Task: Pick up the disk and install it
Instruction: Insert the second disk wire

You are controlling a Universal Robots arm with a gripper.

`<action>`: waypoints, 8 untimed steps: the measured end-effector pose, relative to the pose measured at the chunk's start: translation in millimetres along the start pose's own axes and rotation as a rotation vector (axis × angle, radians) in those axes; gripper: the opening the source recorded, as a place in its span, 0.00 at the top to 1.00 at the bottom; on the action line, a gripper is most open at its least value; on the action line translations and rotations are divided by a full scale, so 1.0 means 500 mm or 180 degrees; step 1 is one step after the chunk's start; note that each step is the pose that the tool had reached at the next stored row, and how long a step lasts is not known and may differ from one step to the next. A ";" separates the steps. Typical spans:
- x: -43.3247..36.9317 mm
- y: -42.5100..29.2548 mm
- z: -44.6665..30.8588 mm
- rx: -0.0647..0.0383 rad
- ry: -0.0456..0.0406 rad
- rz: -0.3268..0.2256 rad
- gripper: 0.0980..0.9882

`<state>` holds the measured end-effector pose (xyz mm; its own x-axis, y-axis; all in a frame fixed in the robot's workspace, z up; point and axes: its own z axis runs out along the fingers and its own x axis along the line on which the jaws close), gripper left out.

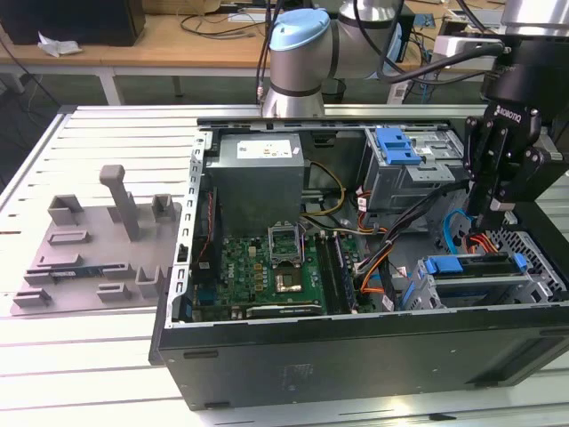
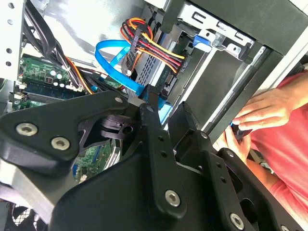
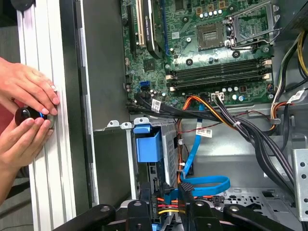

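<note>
The gripper is held low inside the open computer case, at the exterior view's right, just above the drive cage. The disk (its blue rail showing) is seated in that cage, cables plugged into its end. The fingers are part open. A person's hands are seen by the case wall.

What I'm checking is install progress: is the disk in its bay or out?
In: the disk lies inside the drive cage, its blue rail showing. Fully seated: cannot tell.
</note>
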<state>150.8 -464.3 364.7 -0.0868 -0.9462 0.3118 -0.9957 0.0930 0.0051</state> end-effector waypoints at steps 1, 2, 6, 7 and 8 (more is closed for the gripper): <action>0.000 -0.001 0.001 -0.0001 -0.0008 0.0000 0.70; 0.000 -0.001 0.001 -0.0002 -0.0010 -0.0001 0.70; 0.000 -0.002 0.001 -0.0006 -0.0015 -0.0002 0.70; 0.000 -0.002 0.001 -0.0007 -0.0016 -0.0002 0.70; 0.000 -0.002 0.001 -0.0010 -0.0017 -0.0003 0.70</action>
<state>151.7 -464.6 364.2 -0.0861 -0.9479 0.3067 -0.9956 0.0931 0.0083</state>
